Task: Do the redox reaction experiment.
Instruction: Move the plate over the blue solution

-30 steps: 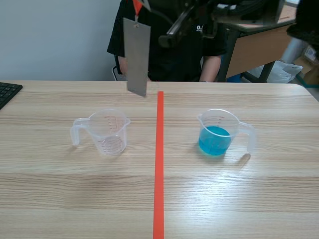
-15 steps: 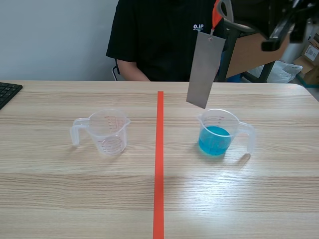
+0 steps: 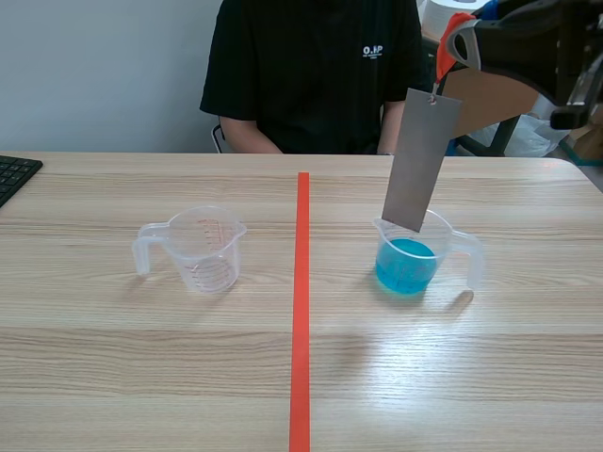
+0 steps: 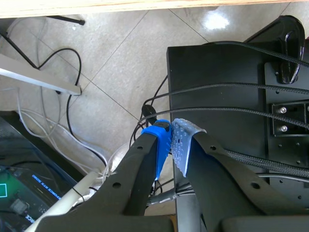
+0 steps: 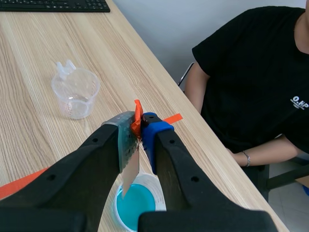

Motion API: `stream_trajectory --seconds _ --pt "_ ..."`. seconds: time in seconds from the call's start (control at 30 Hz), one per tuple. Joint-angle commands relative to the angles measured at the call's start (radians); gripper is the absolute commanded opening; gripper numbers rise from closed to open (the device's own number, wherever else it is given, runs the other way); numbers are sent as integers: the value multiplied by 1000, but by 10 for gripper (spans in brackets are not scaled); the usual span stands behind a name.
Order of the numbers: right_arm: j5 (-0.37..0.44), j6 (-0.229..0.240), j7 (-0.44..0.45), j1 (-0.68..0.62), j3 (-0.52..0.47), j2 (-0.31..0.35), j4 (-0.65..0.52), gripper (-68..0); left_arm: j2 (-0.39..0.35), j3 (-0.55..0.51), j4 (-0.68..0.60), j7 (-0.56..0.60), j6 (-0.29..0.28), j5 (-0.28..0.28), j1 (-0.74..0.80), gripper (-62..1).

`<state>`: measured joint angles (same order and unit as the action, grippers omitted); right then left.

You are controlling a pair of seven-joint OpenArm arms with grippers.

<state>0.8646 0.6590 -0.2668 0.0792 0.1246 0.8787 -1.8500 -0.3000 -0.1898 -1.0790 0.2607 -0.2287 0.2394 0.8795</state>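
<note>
A grey metal strip [image 3: 420, 158] hangs by an orange tag [image 3: 450, 36] from my right gripper [image 3: 460, 40], which is shut on the tag high at the right. The strip's lower end sits just above the rim of the beaker of blue liquid [image 3: 407, 263]. From the right wrist, the tag [image 5: 137, 117] is pinched between the pads and the strip [image 5: 130, 169] dangles over the blue beaker [image 5: 136, 207]. An empty clear beaker [image 3: 200, 248] stands left of the tape line. My left gripper [image 4: 171, 144] is shut on nothing, below the table over the floor.
A person in a black shirt [image 3: 311, 75] sits across the table. A black keyboard [image 3: 13, 176] lies at the far left edge. Under the table, the left wrist view shows cables [image 4: 63, 106] and a black base [image 4: 231, 96].
My right arm has carried the hanging strip from left of the tape line rightward, to just above the blue beaker. Both beakers stayed in place.
</note>
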Motion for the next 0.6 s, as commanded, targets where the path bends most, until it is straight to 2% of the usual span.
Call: stream_trajectory --seconds 0.0,0.1,0.27,0.43,0.57 --pt "11 -7 10 15 -5 13 6 -660 -5 0 -21 12 -2 3 26 -563" --pt "11 -7 -4 15 -17 13 17 -660 -29 0 -41 13 -2 4 43 -562" --pt "10 -7 -5 15 -32 13 49 -660 -111 0 -121 37 -3 13 99 -562" --pt "3 -7 -3 15 -33 13 79 -660 -217 0 -198 117 -8 56 140 -562" --pt "3 -7 -2 16 -35 13 80 -660 -319 0 -246 180 -37 56 137 -562"
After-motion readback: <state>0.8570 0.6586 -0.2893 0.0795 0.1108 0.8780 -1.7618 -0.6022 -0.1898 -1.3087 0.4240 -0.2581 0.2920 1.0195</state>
